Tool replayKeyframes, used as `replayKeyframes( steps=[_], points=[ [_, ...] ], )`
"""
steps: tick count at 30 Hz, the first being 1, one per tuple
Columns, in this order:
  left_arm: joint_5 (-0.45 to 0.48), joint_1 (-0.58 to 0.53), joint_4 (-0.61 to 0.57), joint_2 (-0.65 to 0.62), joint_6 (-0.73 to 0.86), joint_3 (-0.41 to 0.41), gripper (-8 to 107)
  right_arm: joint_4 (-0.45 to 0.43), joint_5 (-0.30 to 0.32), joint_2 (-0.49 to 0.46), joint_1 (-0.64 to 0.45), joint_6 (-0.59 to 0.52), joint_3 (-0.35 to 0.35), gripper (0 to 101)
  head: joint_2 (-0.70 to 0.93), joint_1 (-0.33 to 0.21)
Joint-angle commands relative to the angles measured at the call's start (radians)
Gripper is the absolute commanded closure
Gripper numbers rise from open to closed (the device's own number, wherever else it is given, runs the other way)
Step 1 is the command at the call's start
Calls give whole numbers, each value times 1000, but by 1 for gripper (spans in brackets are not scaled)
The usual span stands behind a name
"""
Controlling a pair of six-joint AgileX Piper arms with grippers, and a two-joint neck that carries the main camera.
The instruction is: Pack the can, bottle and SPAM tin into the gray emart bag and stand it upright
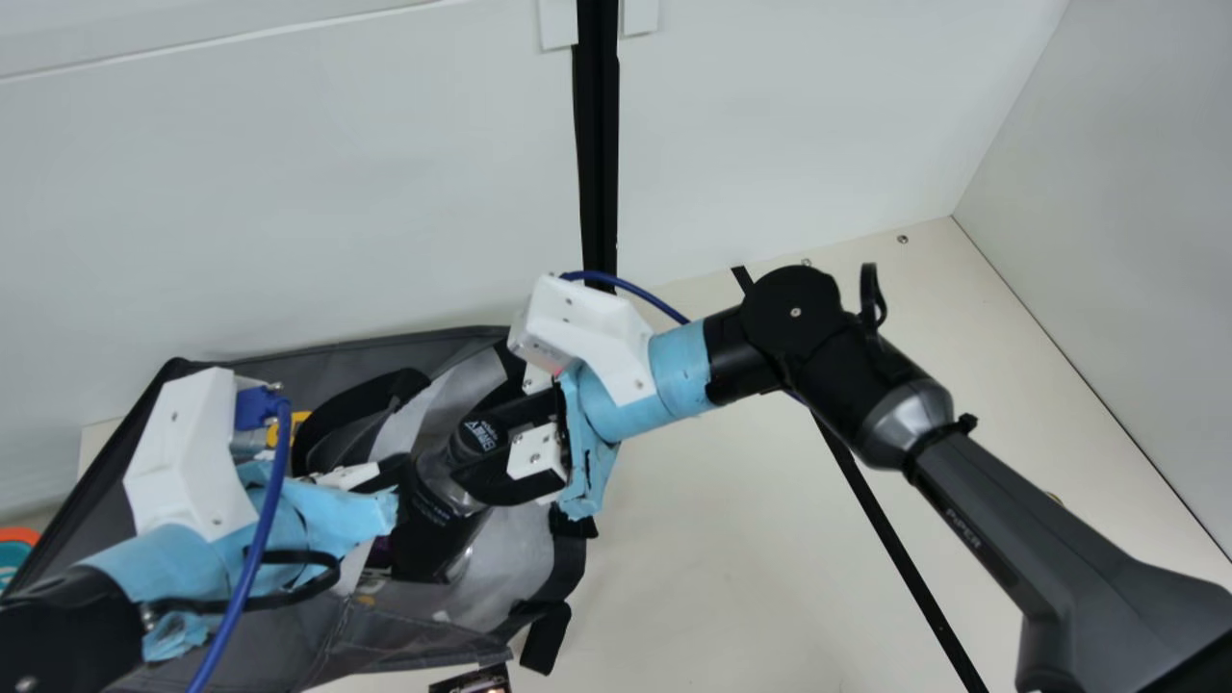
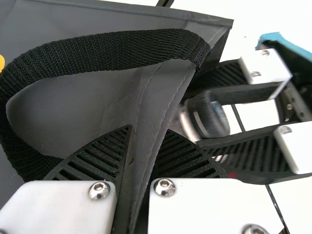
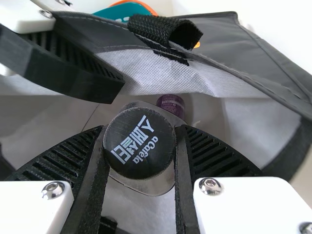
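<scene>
In the main view, my right gripper holds the black-capped bottle over the gray bag's mouth. Seen in the right wrist view, my right gripper has its fingers closed on both sides of the bottle's cap, with the white-lined bag open below. A purple-topped item lies inside the bag. My left gripper is at the gray bag; in the left wrist view, my left gripper pinches the bag's side wall beside its black handle.
A teal and orange item shows at the far left. A small dark printed item lies at the front edge, below the bag. The pale back wall rises right behind the bag, and cream table spreads to its right.
</scene>
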Motion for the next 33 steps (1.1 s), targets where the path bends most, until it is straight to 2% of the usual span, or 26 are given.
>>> replayKeyframes(
  steps=[1,14,24,33],
  points=[
    [0,0,0,0,0,0,107,2,-8,8,8,0,1,101,-1,-23],
    [0,0,0,0,0,0,107,3,-65,70,80,13,-9,101,-1,-23],
    [0,0,0,0,0,0,107,-8,-80,94,102,24,-23,101,-1,-23],
    [0,0,0,0,0,0,107,-20,-75,99,98,24,-30,71,-1,-23]
  ],
)
